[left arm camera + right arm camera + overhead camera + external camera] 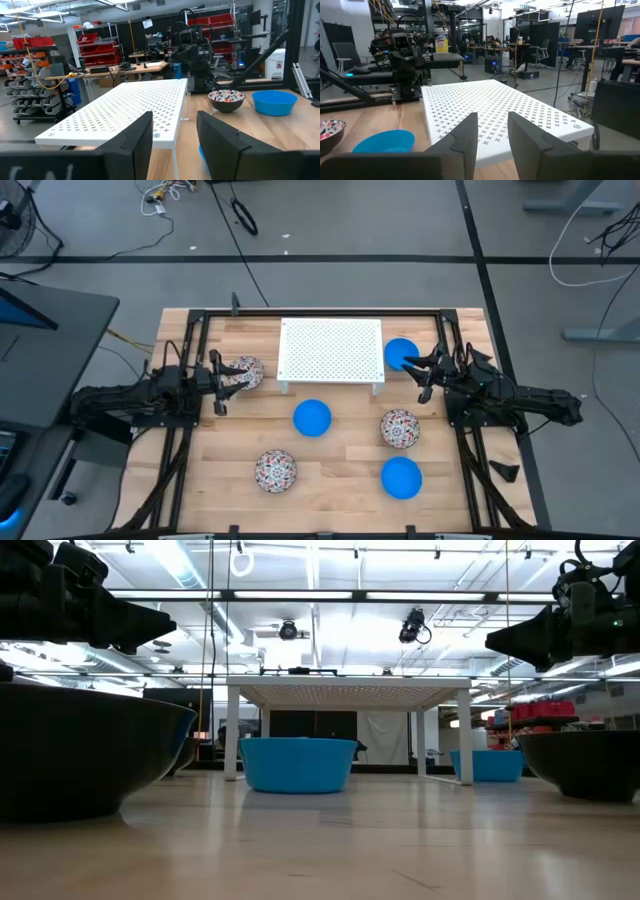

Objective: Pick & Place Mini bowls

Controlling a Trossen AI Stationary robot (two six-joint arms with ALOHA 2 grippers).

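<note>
Mini bowls: six on the bench (330, 480). Blue ones: one (312, 418) just in front of the white rack (331, 350), one (402, 477) near the front right, one (398, 352) beside the rack's right end. Patterned ones: one (244, 373) at the rack's left end, one (275, 470) front left, one (399, 428) right of centre.

Handling, my judgement: small, rigid, glossy, likely light. They look like glazed ware or hard plastic, so slippery and possibly chippable. Best hold is one finger inside and one outside the rim, coming from above.

My left tool (218, 383) sits just beside the patterned bowl at the rack's left end, fingers spread, nothing between them. My right tool (422, 372) sits by the blue bowl at the rack's right end, fingers partly apart, also holding nothing.

Room: the rack's legs and overhanging edge crowd both near bowls. The front half of the bench is open between well-spaced bowls. Dark frame rails run along the bench sides.
</note>
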